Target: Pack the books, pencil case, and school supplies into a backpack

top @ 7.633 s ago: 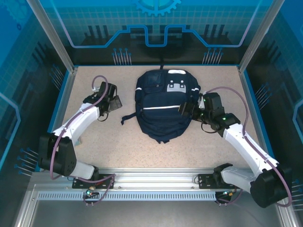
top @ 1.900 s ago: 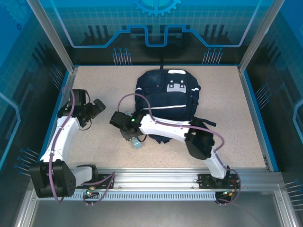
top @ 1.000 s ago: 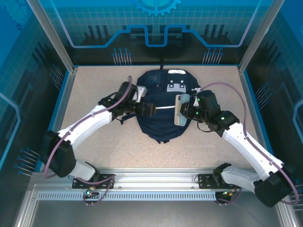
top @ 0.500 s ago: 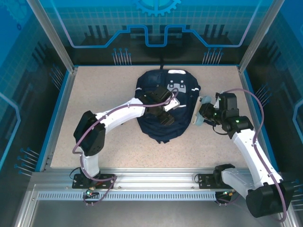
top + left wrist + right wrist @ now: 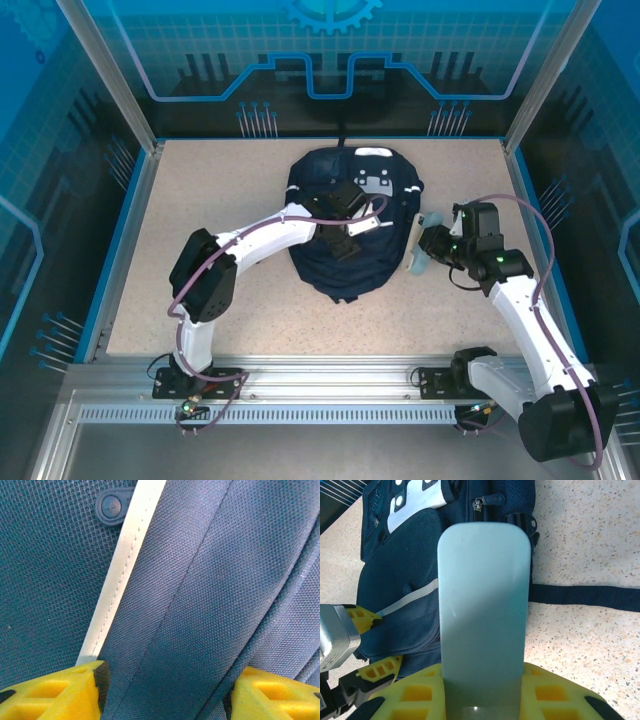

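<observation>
Robot lab cell: aluminium frame, blue panels, speckled table.

Navy white-striped backpack lies flat; pale-blue pencil case held beside it.

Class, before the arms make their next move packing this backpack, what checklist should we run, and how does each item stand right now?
1. Right gripper holds the pale blue case firmly: ok, clamped at its lower end.
2. Left gripper has backpack fabric pinched: not ok, its fingers stand apart astride a fold beside the reflective stripe.
3. Backpack mouth open: cannot tell, no gap shows.
4. Case apart from the backpack: ok, it is held beside the backpack's edge.
5. Loose strap out of the case's path: cannot tell.
</observation>
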